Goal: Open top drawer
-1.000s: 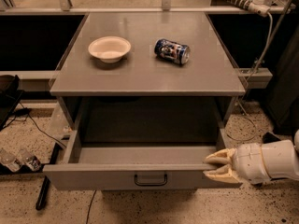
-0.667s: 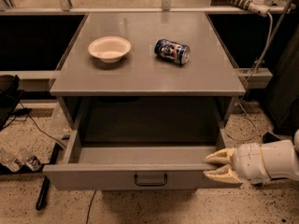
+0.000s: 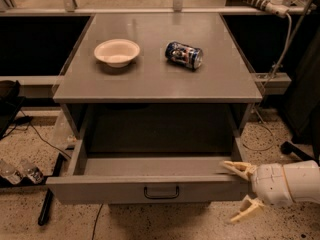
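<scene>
Since the earlier frame, end effector (image 3: 231, 191) fingers had spread: open, empty, at right front corner of top drawer (image 3: 100, 190), pulled out beneath tabletop (image 3: 150, 79). I judged best: close fingers on drawer front.

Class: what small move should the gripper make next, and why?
Probably close the gripper on the drawer's front: the top drawer already stands pulled far out, and the gripper sits at its right front corner with fingers spread wide, not clamped.
</scene>
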Robot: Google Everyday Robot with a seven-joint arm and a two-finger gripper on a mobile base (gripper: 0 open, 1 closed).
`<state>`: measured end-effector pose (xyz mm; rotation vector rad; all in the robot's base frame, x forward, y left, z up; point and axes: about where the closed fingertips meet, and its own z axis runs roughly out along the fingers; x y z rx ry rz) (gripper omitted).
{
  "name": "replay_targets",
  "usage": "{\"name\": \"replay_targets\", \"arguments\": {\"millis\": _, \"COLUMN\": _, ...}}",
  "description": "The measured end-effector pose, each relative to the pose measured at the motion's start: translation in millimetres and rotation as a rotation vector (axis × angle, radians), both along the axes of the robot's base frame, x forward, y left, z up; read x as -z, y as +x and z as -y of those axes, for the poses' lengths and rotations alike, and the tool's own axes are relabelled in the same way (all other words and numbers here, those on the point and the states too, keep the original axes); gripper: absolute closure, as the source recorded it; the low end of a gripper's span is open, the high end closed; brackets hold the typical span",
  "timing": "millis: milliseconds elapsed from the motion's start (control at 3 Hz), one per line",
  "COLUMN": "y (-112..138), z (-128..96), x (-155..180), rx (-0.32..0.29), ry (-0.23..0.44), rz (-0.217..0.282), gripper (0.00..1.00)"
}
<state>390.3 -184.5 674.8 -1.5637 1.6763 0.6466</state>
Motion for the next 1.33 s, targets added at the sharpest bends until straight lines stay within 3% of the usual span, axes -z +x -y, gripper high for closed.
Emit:
{"name": "replay_targets", "arguments": {"millis": 1000, "y": -12, "z": 4, "x": -6, "rx": -0.001, "ry": 0.007, "rz": -0.001, "gripper": 0.90}}
{"name": "replay_targets", "arguments": {"millis": 1333, "y": -22, "z": -2, "x": -7, "rx": -0.018, "ry": 0.030, "rz": -0.006, "gripper": 1.00}}
